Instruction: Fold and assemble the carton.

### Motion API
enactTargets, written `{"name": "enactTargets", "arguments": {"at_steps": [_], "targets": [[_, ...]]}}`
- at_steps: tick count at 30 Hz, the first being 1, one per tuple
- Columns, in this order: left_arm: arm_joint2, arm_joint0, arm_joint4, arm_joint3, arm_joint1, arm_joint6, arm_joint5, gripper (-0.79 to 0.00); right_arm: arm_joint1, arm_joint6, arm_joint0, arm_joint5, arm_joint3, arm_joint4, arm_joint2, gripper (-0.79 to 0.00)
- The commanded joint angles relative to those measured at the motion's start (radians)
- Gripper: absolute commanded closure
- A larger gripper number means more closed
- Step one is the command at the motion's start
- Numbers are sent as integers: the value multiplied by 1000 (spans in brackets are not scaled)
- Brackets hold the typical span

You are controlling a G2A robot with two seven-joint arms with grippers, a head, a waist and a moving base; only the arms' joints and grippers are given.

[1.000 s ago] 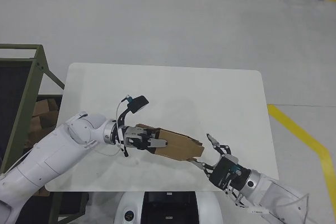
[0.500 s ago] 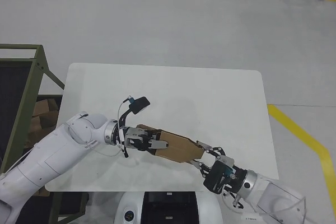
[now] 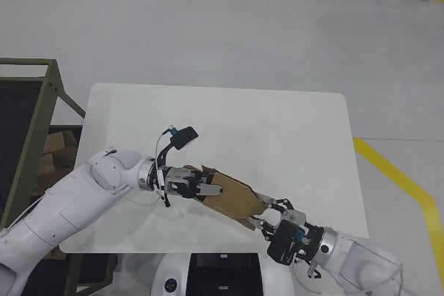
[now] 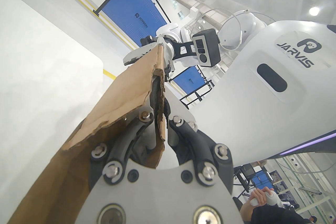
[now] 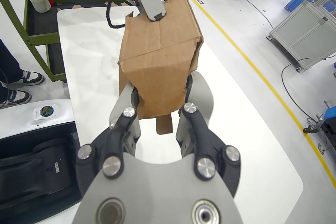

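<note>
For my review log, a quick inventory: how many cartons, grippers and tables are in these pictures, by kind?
cartons: 1 held, plus several more on the cart at the left
grippers: 2, the left gripper and the right gripper, each shut on one end of the carton
table: 1
Total: more than 4

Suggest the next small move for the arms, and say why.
Probably push the right tool gently towards the left tool, so the brown cardboard carton bows open into a tube. Each tool is clamped on one end of it, it is held off the white table, and its walls look half collapsed.
</note>
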Motion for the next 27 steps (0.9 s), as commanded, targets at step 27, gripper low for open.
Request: {"name": "enactTargets", "arguments": {"at_steps": [27], "targets": [[-6,-2,-17,11,-16,-5,5,0,-2,-50,-32,-36,-5,-56,4,-286]]}}
